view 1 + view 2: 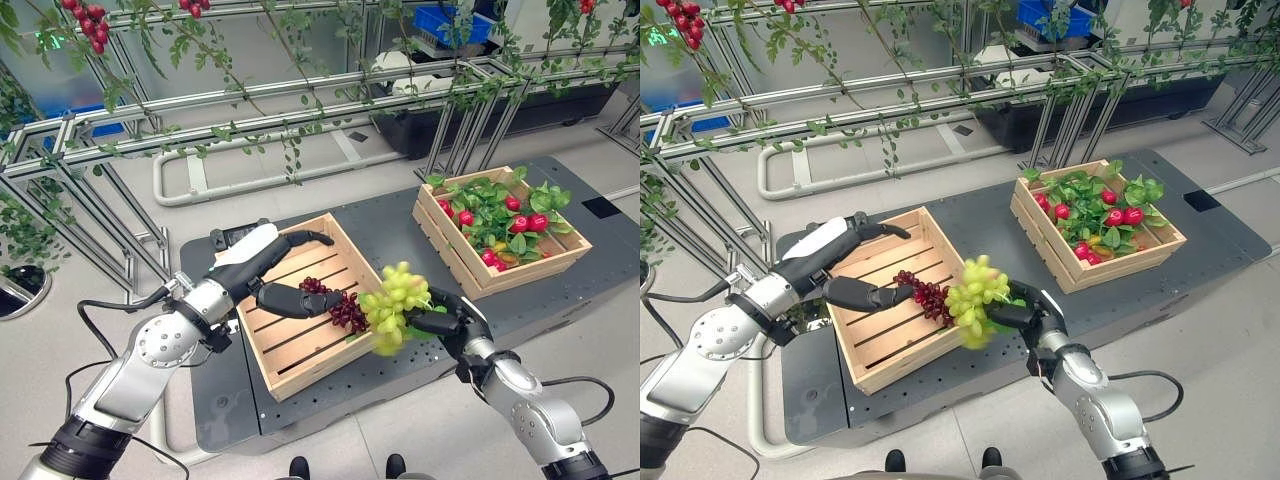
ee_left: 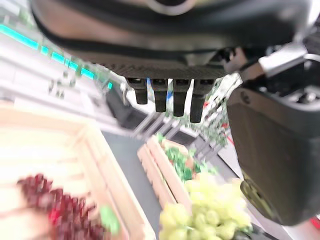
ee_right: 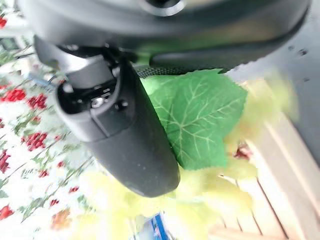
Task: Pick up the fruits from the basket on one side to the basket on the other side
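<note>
item: left hand (image 1: pixel 285 298) — i see it over the near crate (image 1: pixel 290 352), reaching in from 9 o'clock. its fingers are straight and relaxed, holding nothing; its thumb points over the dark red grapes, and the white cover is on the back of the hand.

item: right hand (image 1: pixel 443 321) — it sits at the near crate's 3 o'clock edge, coming in from 5 o'clock. its thumb and fingers are curled on the green grapes (image 1: pixel 393 304), with a green leaf (image 3: pixel 197 115) pressed against the palm in the right wrist view.

item: green grapes — a pale bunch, held above the crate's right rim, not resting on the slats as far as i can tell.

item: dark red grapes (image 1: pixel 338 303) — a bunch lying inside the near crate at its 3 o'clock side, just beside the green grapes and right at the left hand's thumb tip; i cannot tell whether they touch.

item: far crate (image 1: pixel 470 270) — at 2 o'clock from the near crate, well apart from it, holding red fruits (image 1: pixel 528 222) among green leaves.

item: dark platform (image 1: pixel 390 225) — both crates stand on it.

item: metal frame (image 1: pixel 200 110) — at 12 o'clock beyond the platform, hung with leafy vines and red berries.
</note>
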Tool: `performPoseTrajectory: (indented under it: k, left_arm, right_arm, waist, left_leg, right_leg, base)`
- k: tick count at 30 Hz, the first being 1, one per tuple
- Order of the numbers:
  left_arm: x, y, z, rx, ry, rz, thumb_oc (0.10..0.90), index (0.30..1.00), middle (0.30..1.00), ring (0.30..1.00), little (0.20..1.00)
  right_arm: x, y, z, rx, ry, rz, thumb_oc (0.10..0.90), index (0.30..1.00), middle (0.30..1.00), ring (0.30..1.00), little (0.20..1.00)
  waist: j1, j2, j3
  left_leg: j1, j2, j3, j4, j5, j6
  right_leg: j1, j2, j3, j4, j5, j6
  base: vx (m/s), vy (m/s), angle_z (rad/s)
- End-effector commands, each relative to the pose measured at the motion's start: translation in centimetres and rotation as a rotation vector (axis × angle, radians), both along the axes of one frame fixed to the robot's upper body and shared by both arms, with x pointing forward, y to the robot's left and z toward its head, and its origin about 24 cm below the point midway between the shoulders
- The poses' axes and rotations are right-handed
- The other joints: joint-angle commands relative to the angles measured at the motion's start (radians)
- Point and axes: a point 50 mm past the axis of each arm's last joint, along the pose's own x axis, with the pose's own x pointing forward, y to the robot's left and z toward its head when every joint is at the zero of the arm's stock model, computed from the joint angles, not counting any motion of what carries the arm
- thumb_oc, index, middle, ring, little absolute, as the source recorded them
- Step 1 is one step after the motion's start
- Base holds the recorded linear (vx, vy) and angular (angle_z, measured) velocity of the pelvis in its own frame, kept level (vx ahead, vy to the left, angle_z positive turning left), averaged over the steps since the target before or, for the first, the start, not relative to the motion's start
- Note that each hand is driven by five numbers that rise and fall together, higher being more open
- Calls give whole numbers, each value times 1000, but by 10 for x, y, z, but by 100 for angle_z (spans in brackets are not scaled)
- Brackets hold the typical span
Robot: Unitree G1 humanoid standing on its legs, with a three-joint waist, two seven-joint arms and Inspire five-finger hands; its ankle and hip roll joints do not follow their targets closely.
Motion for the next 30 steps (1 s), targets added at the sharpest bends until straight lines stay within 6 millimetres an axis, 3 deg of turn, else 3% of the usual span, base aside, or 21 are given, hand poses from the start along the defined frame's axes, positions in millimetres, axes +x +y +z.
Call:
performPoseTrajectory:
  k: [1, 5, 11, 21, 24, 25, 26, 27, 28, 30]
  left_arm:
    - [7, 5, 37, -195, -76, -77, 800, 900, 900, 900, 900]
    - [-3, -13, 42, -476, 3, -297, 800, 900, 900, 900, 900]
    - [-3, -49, 41, -732, 83, -517, 800, 900, 900, 900, 900]
    - [-8, -74, 33, -920, 208, -704, 800, 900, 900, 900, 900]
    - [-9, -81, 32, -980, 264, -756, 800, 900, 900, 900, 900]
    - [-10, -84, 30, -992, 279, -781, 800, 900, 900, 900, 900]
    - [-13, -87, 27, -1008, 296, -810, 800, 900, 900, 900, 900]
    - [-14, -87, 25, -1013, 302, -815, 800, 900, 900, 900, 900]
    - [-15, -87, 24, -1022, 313, -828, 800, 900, 900, 900, 900]
    - [-15, -91, 18, -1056, 367, -895, 800, 900, 900, 900, 900]
  right_arm:
    - [26, -10, 64, 109, -373, -79, 400, 300, 300, 300, 300]
    - [24, -6, 64, 145, -411, -73, 400, 300, 300, 300, 300]
    - [26, 9, 64, 182, -431, -37, 400, 300, 300, 300, 300]
    - [21, 8, 63, 259, -443, -37, 400, 300, 300, 300, 300]
    - [23, 8, 70, 301, -485, -26, 400, 300, 300, 300, 300]
    - [24, 9, 71, 325, -497, -9, 400, 300, 300, 300, 300]
    - [25, 13, 72, 344, -502, 13, 400, 300, 300, 300, 300]
    - [26, 16, 73, 355, -503, 23, 400, 300, 300, 300, 300]
    - [27, 18, 74, 368, -503, 27, 400, 300, 300, 300, 300]
    - [29, 21, 75, 406, -507, -5, 400, 300, 300, 300, 300]
  waist:
    - [-2, 27, -81]
    - [-12, 26, -81]
    - [-27, 13, -72]
    - [-58, 3, -72]
    - [-58, -6, -58]
    - [-46, -17, -42]
    - [-19, -28, -27]
    - [-10, -32, -29]
    - [-4, -33, -28]
    - [-9, -25, -31]
  left_leg:
    - [11, -2, -21, 2, -99, -8]
    - [2, 16, -13, 2, -89, -14]
    - [3, 25, -11, 2, -83, -16]
    - [29, 28, -4, 2, -86, -13]
    - [10, -16, -38, 100, -126, -4]
    - [-35, -61, -116, 227, -169, 2]
    - [-91, -135, -255, 341, -180, 15]
    - [-97, -159, -295, 342, -184, 23]
    - [-93, -174, -313, 336, -194, 32]
    - [-53, -182, -281, 283, -224, 53]
  right_leg:
    - [-38, 31, -14, 1, 6, 6]
    - [-50, 48, -2, 1, 8, -6]
    - [-60, 79, 40, 1, 3, -23]
    - [-45, 102, 96, 1, -2, -36]
    - [-39, 94, 128, 1, 9, -39]
    - [-30, 84, 154, 1, 20, -41]
    - [-24, 78, 206, 1, 39, -40]
    - [-29, 76, 228, 1, 49, -37]
    - [-33, 75, 245, 5, 55, -33]
    - [-68, 65, 269, 22, 71, -20]
  base:
    - [-5, -83, -14]
    - [3, -103, -12]
    - [-3, -119, -15]
    - [19, 4, -20]
    - [-33, 151, -18]
    - [-80, 293, -59]
    - [-83, 326, -82]
    - [-72, 314, -106]
    - [-65, 289, -106]
    - [-99, 367, -150]
